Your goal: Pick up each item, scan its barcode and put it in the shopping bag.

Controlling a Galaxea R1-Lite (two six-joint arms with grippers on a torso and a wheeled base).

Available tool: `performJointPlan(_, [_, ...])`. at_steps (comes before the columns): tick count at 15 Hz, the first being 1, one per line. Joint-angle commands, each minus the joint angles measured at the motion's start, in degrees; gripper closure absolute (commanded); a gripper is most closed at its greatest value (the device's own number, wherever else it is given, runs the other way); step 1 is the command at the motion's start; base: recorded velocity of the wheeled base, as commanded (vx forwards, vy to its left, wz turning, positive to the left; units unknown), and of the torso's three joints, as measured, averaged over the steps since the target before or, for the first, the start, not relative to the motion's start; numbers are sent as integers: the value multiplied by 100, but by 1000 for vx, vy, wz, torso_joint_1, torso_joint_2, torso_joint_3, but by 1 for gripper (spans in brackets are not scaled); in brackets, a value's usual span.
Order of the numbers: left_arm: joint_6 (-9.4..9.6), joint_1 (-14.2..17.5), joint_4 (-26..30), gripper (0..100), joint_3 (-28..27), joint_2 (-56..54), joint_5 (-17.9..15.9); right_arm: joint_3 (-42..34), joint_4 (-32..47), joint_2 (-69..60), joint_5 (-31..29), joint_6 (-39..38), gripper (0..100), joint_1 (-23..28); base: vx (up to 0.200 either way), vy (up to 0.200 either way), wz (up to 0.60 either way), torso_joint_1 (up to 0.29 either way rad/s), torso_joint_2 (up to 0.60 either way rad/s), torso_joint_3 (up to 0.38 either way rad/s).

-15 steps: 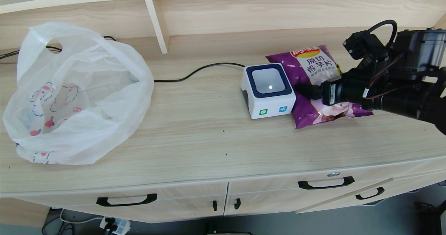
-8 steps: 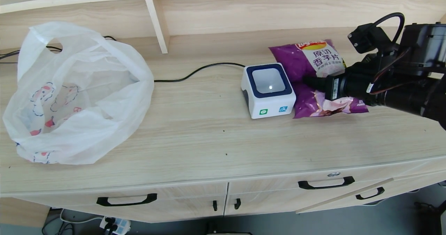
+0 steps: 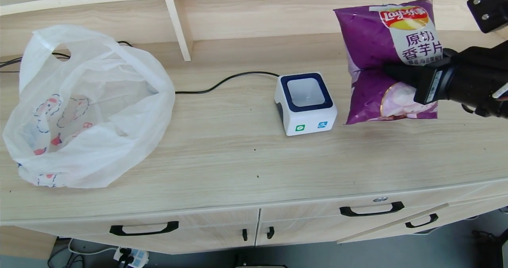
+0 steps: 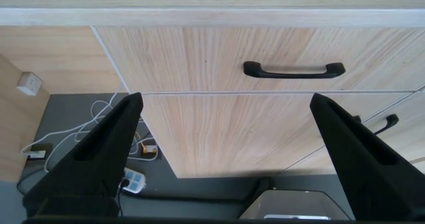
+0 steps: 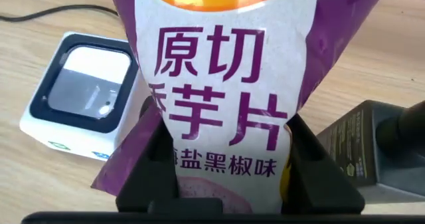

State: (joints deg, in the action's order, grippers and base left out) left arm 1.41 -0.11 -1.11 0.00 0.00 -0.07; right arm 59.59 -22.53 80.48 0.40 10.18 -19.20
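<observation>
Head view: a pale wood-grain counter (image 3: 238, 160) runs across, with a raised back ledge and a slim upright divider (image 3: 179, 27). At the robot's left a thin, crinkled white plastic shopping bag (image 3: 91, 109) slumps open on the counter, cartoon prints showing through its translucent skin and a cut-out handle hole near its top. Near the middle sits the scanner (image 3: 305, 103), a white cube with rounded corners, a dark blue frame round its glossy square window, and a black cable (image 3: 226, 79) curving away behind it. To the robot's right the glossy purple chip bag (image 3: 369, 49) hangs upright above the counter, puffy and creased, apart from the scanner. The right gripper (image 3: 391, 71) is clamped on the bag's middle, denting the foil. Below the counter edge are flat drawer fronts with curved black handles (image 3: 371, 209). Left wrist view: the left gripper (image 4: 226, 98) faces a drawer front, its two black wedge-shaped fingers spread wide apart with nothing between them; a white power strip (image 4: 131, 179) lies on the dark floor below. Right wrist view: the chip bag's shiny face stands between matte black fingers (image 5: 149, 171) pressed against both its sides. The scanner stands on the counter beyond, and a black plastic block (image 5: 378, 151) with a cord lies on the other side.
</observation>
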Motion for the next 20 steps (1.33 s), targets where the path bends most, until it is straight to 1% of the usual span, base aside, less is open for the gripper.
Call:
performJointPlan(1, [26, 2, 5, 0, 0, 9, -1, -404, -15, -885, -207, 10, 100, -339, 0, 0, 0, 0, 0, 0])
performJointPlan(2, [17, 2, 5, 0, 0, 0, -1, -615, -15, -1202, -330, 2, 100, -418, 0, 0, 0, 0, 0, 0])
performJointPlan(4, [8, 2, 5, 0, 0, 9, -1, -1230, -6, -1870, -339, -34, 100, -567, 0, 0, 0, 0, 0, 0])
performJointPlan(5, [8, 2, 5, 0, 0, 9, -1, -1722, -32, -2212, -313, -183, 100, -576, 0, 0, 0, 0, 0, 0])
performJointPlan(6, [8, 2, 5, 0, 0, 9, -1, -1933, -67, -2362, -304, -429, 100, -682, 0, 0, 0, 0, 0, 0])
performJointPlan(7, [-1, 2, 5, 0, 0, 9, -1, -2004, -138, -2432, -304, -754, 100, -901, 0, 0, 0, 0, 0, 0])
performJointPlan(8, [-1, 2, 5, 0, 0, 9, -1, -2065, -164, -2520, -304, -1123, 100, -998, -200, 0, 0, 7, 2, 7])
performJointPlan(9, [-1, 2, 5, 0, 0, 0, -1, -2223, -173, -2687, -304, -1695, 100, -1007, -200, 0, 0, 7, 7, 7])
performJointPlan(11, [8, 2, 5, 0, 0, 0, -1, -2364, -173, -2880, -313, -2231, 100, -980, -200, 0, 0, 7, 12, 2])
performJointPlan(13, [8, 2, 5, 0, 0, 9, -1, -2373, -155, -2836, -321, -3022, 100, -980, -200, 0, 0, -19, -5, 7])
performJointPlan(15, [-1, 2, 5, 0, 0, 9, -1, -2285, -217, -2450, -304, -3910, 100, -1007, 0, 0, 0, 0, 0, 0])
performJointPlan(16, [8, 2, 5, 0, 0, 9, -1, -2162, -542, -2072, -93, -4947, 100, -1165, 0, 0, 0, 0, 0, 0])
performJointPlan(17, [8, 2, 5, 0, 0, 9, -1, -2179, -709, -1949, 39, -5245, 100, -1200, 0, 0, 0, 0, 0, 0])
performJointPlan(18, [8, 2, 5, 0, 0, 9, -1, -2206, -1140, -1641, 382, -5597, 100, -1200, 0, 0, 0, 0, 0, 0])
performJointPlan(19, [8, 2, 5, 0, 0, 9, -1, -2285, -1755, -1245, 821, -5667, 100, -1209, 0, 0, 0, 0, 0, 0])
performJointPlan(20, [8, 2, 5, 0, 0, 0, -1, -2259, -2194, -982, 1120, -5676, 100, -1235, 0, 0, 0, 0, 0, 0])
